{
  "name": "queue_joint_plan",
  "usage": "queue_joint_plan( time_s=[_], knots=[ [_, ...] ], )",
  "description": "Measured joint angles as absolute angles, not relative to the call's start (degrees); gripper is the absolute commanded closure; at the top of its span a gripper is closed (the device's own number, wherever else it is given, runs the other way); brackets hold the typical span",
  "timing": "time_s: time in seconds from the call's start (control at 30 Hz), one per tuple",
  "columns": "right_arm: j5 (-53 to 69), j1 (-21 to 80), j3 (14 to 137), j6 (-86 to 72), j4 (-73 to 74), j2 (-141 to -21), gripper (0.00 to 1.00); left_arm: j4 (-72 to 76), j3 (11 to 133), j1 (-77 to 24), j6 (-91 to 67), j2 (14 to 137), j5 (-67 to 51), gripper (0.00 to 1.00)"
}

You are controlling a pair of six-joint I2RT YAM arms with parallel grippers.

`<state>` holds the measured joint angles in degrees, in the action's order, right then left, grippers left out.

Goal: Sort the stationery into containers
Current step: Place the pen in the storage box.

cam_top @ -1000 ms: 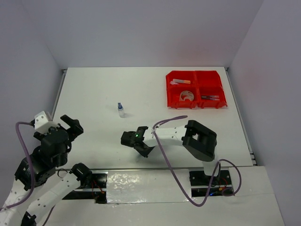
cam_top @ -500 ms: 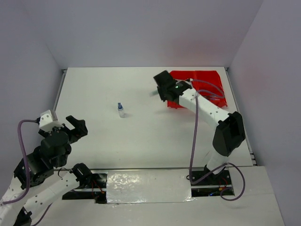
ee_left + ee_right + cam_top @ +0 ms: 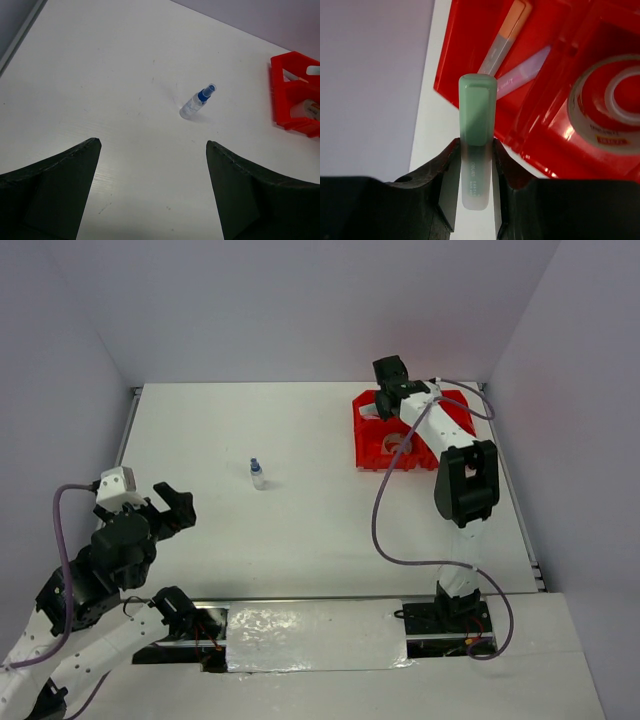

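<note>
My right gripper (image 3: 475,150) is shut on a green highlighter (image 3: 477,120), held above the outer edge of the red bins (image 3: 555,60). In the top view that gripper (image 3: 392,377) hangs over the far left bin (image 3: 372,412). That bin holds an orange-tipped highlighter (image 3: 506,36) and a pink one (image 3: 522,73). A tape roll (image 3: 612,102) lies in the neighbouring bin. A blue-capped clear bottle (image 3: 257,473) stands on the table, also in the left wrist view (image 3: 197,100). My left gripper (image 3: 150,165) is open and empty, well short of the bottle.
The red bins (image 3: 456,448) sit at the table's far right corner, near the back and right walls. The table's left rail (image 3: 126,430) runs beside my left arm. A cable loops from the right arm (image 3: 380,520) over the table.
My right arm has swung from the table's near middle out to the far bins, carrying the green highlighter. My left gripper has shifted slightly right and forward.
</note>
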<state>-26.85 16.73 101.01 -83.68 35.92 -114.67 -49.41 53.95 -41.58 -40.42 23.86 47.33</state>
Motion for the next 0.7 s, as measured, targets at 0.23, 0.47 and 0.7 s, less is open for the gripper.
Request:
queue_joint_plan(
  time_s=[0.23, 0.47, 0.7],
  knots=[
    [-24.9, 14.1, 105.8, -79.8, 33.5, -122.5, 0.88, -47.8, 53.5, -41.6, -38.7, 25.5, 44.6, 0.01],
    [-24.2, 13.1, 105.4, -80.0, 32.0, -123.3, 0.65, -47.2, 53.3, -41.7, -37.4, 26.6, 43.3, 0.01],
    [-24.7, 12.9, 110.6, -79.8, 33.9, -125.1, 0.0, -46.5, 53.1, -41.7, -37.3, 26.3, 42.7, 0.01]
  ],
)
